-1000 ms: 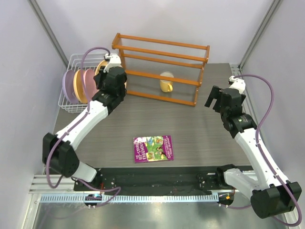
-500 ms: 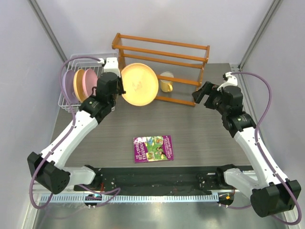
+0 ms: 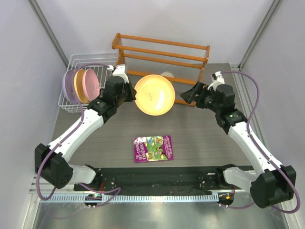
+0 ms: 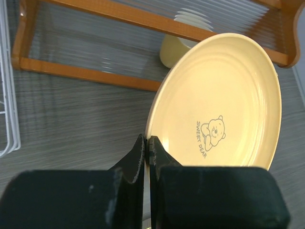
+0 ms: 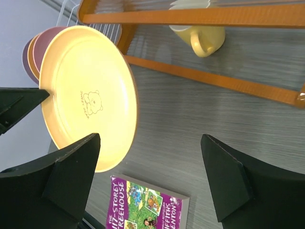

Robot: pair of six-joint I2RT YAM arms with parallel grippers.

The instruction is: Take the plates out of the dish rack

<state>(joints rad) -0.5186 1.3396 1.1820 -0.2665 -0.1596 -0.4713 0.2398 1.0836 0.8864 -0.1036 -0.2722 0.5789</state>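
Plate in hand: the yellow-orange plate is out of the dish rack. It hangs in the air above the worktop, just in front of the orange shelf rack, with its printed face turned up and to the right.
Left tool: my left tool is clenched on the plate's near rim, one finger on each face. This is the only thing holding the plate.
Right tool: my right tool is spread wide and grasps nothing. It faces the plate's far rim, close to it but apart.
Other plates: the lavender plate, second yellow-orange plate and pink plate stand on edge in the dish rack.
Handling: I judge the held plate to be light, stiff plastic with a smooth, glossy face. It is probably slippery but unlikely to break.
Where to hold: I would take it at the rim. The lip is thin enough to sit between the fingers, while the broad face offers no purchase. For a second hold I would choose the rim opposite the left tool.
Risk: with a single pinch at one edge, the plate may pivot or slide if I swing it quickly.
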